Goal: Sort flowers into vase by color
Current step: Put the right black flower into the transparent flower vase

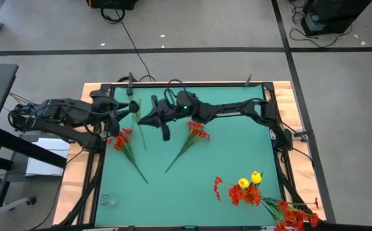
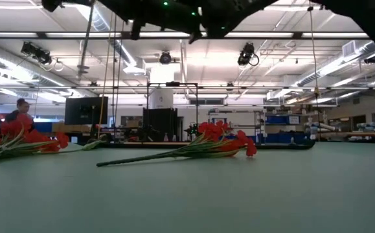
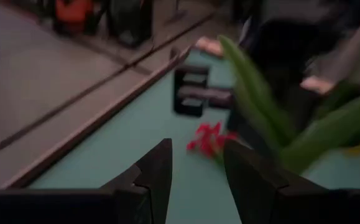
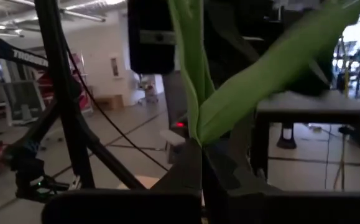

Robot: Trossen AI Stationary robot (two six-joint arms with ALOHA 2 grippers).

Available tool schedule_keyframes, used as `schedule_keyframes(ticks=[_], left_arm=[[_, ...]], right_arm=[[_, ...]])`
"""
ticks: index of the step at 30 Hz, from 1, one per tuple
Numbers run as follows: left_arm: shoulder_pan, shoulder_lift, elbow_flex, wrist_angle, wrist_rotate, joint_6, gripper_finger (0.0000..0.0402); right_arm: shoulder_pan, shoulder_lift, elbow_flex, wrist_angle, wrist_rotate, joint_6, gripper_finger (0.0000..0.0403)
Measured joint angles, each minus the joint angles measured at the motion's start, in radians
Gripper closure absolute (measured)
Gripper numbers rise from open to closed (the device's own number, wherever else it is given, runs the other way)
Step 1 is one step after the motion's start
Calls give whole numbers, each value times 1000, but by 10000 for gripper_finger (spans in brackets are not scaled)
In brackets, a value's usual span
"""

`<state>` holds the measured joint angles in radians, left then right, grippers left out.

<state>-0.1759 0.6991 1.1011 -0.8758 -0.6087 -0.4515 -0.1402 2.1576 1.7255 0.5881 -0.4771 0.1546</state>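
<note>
Above the green table mat's (image 1: 237,154) far edge, the right gripper (image 4: 201,163) clamps a green-leaved artificial flower stalk (image 4: 229,93). The left gripper (image 3: 195,180) hovers half-open, empty. Two red-bloomed stems (image 1: 195,136) lie mid-mat.

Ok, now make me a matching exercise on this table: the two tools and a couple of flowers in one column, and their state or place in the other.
1. left tool
2. right tool
3. yellow flowers
4. middle red flower

A. lying flat on the green mat
B. shut on a leafy stem
C. open
D. in a mixed bunch toward the mat's right corner

Pairs: 1-C, 2-B, 3-D, 4-A
</note>
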Motion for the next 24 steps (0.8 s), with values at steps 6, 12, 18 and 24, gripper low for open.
schedule_keyframes(ticks=[6, 12, 18, 24], left_arm=[[0, -2, 0, -204, -61, -123, 253], [0, 7, -4, -215, -5, -166, 253], [0, 15, -76, -195, 37, -203, 253], [-1, 14, -146, -147, 102, -227, 253]], right_arm=[[22, 110, 130, -71, -15, -43, 400], [44, 191, 206, -73, -15, -36, 400], [78, 271, 253, -77, 84, -5, 400], [88, 281, 265, -63, 158, -1, 401]])
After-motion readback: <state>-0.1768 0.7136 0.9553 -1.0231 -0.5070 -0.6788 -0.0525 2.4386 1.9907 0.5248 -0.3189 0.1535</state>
